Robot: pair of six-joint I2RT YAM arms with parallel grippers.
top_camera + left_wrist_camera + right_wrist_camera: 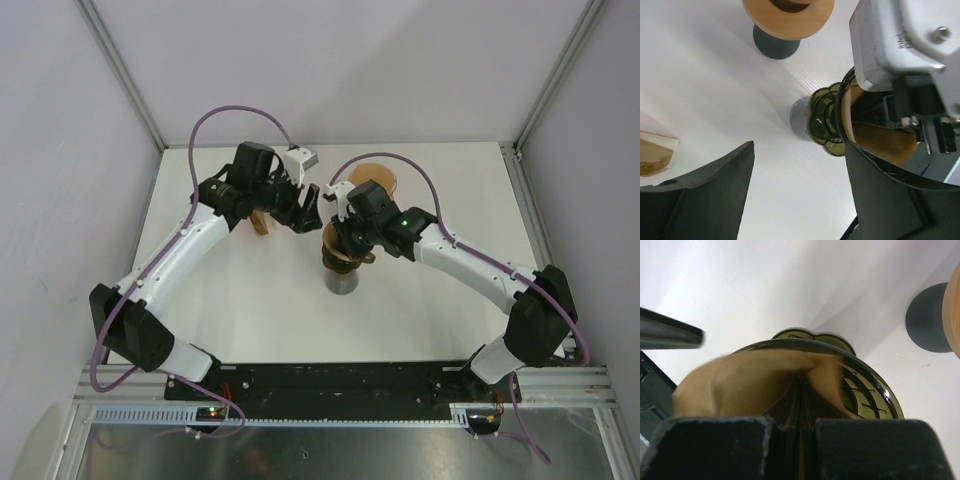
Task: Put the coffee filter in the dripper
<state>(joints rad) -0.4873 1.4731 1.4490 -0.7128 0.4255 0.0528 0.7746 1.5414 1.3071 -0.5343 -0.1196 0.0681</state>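
Observation:
A dark green glass dripper (340, 268) stands on a grey cup in the middle of the table. My right gripper (348, 240) is right over it, shut on a brown paper coffee filter (740, 382). In the right wrist view the jaws (800, 390) pinch the filter's fold, and the paper lies partly inside the dripper's rim (875, 392). My left gripper (302, 212) is open and empty, just left of the dripper. In the left wrist view the dripper (826, 120) and filter (885, 142) show past the right finger (890, 200).
A stack of brown filters (262, 222) lies under the left wrist and shows at the left edge of its view (652, 156). A round wooden stand (375, 178) on a dark base (775, 42) is behind the dripper.

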